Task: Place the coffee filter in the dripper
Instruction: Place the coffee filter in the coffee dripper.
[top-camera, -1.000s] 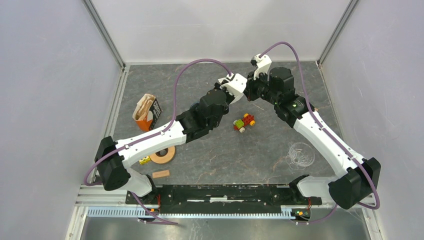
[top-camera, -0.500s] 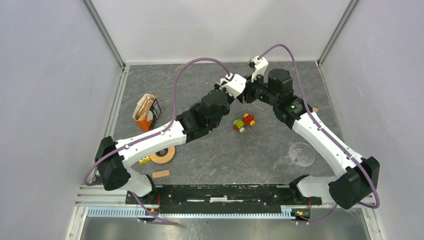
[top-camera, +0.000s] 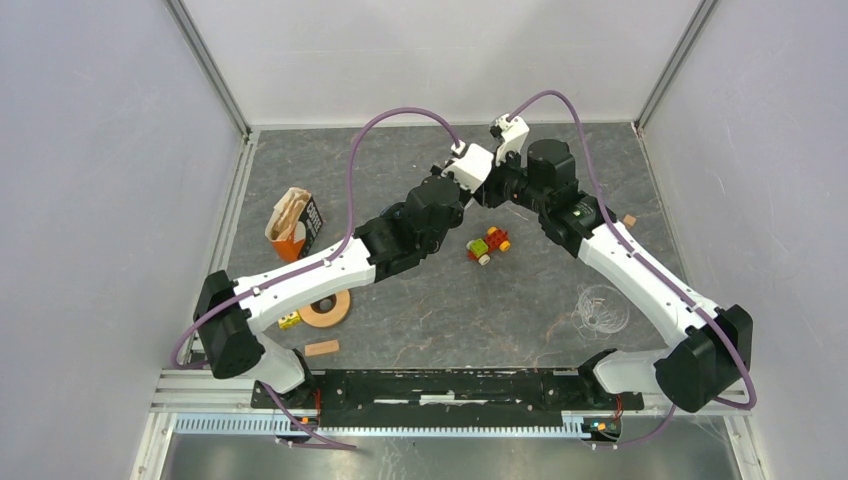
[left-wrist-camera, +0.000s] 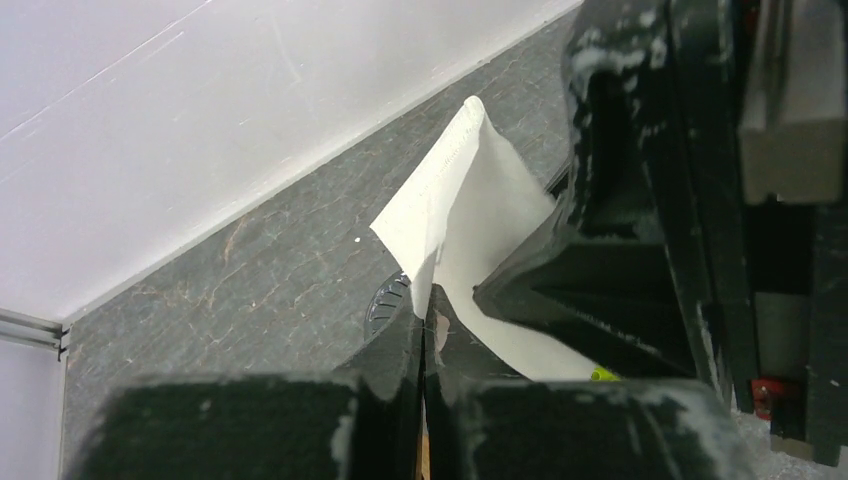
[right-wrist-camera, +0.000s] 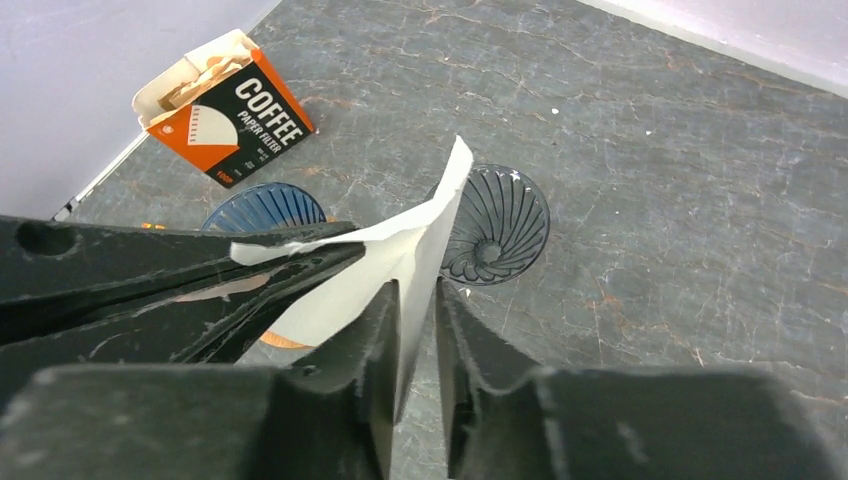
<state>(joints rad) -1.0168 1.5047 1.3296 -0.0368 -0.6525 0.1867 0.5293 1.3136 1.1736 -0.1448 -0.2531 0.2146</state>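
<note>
A white paper coffee filter (left-wrist-camera: 470, 200) hangs above the table's far middle. My left gripper (left-wrist-camera: 425, 320) is shut on its lower corner. In the right wrist view the filter (right-wrist-camera: 420, 250) runs between the fingers of my right gripper (right-wrist-camera: 420, 330), whose jaws stand a narrow gap apart around its edge. A dark ribbed dripper (right-wrist-camera: 495, 225) sits on the table just beyond and below the filter; its rim shows in the left wrist view (left-wrist-camera: 385, 305). In the top view both grippers meet at the far middle and hide the filter and this dripper.
An orange and black coffee filter box (top-camera: 295, 225) lies at the left. A blue ribbed dish (right-wrist-camera: 265, 207) sits under the left arm. A toy car (top-camera: 488, 244), a tape roll (top-camera: 325, 310), a wooden block (top-camera: 322, 348) and a clear glass dripper (top-camera: 603, 308) are nearer me.
The right wrist has shifted a little to the left and toward me. The right gripper has closed in on the left gripper and the filter.
</note>
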